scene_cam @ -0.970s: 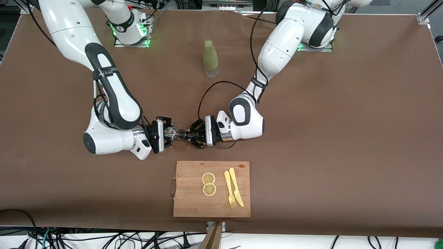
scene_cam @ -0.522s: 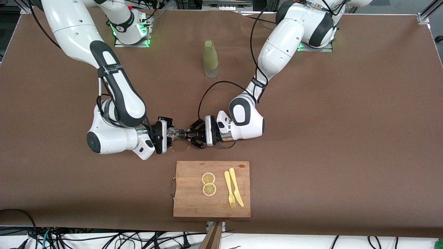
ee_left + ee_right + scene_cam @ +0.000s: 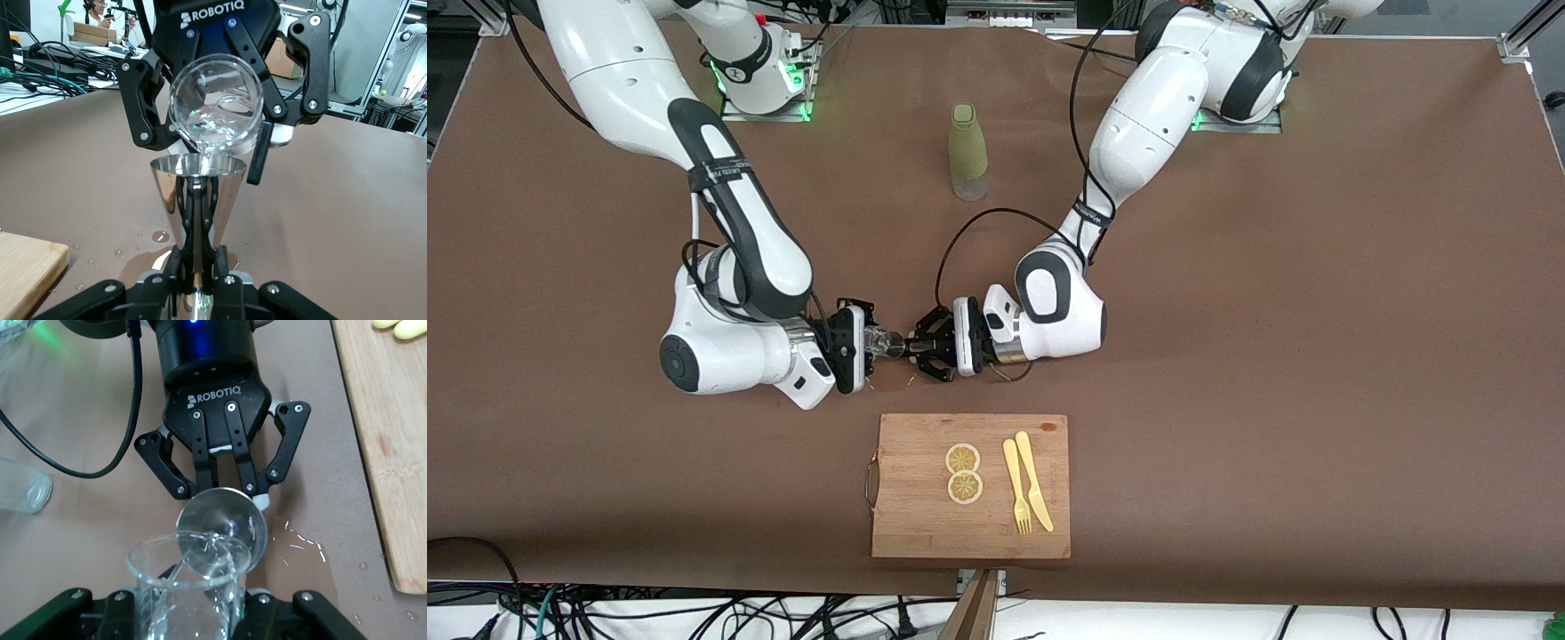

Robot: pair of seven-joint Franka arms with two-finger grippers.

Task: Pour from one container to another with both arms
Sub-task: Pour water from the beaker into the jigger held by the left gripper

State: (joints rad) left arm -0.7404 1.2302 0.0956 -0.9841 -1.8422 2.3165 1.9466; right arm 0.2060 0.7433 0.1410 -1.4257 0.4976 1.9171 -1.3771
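My right gripper (image 3: 869,345) is shut on a clear glass (image 3: 881,341) and holds it tipped over, a little above the table's middle. Its rim rests over the mouth of a shiny metal cone cup (image 3: 897,345), which my left gripper (image 3: 919,347) holds upright, shut on its narrow lower part. In the left wrist view, water runs from the glass (image 3: 215,112) into the cone cup (image 3: 198,190). In the right wrist view, the glass (image 3: 187,587) sits between my jaws and the cup (image 3: 223,530) shows just past its rim. A wet patch (image 3: 889,384) lies on the table beneath.
A green bottle (image 3: 967,151) stands between the arms' bases. A wooden cutting board (image 3: 916,524) lies nearer to the front camera than the grippers, with two lemon slices (image 3: 963,459), a yellow fork (image 3: 1016,493) and a yellow knife (image 3: 1033,484) on it.
The right arm has shifted slightly toward the left gripper, keeping the glass over the cone cup. The left arm has not moved.
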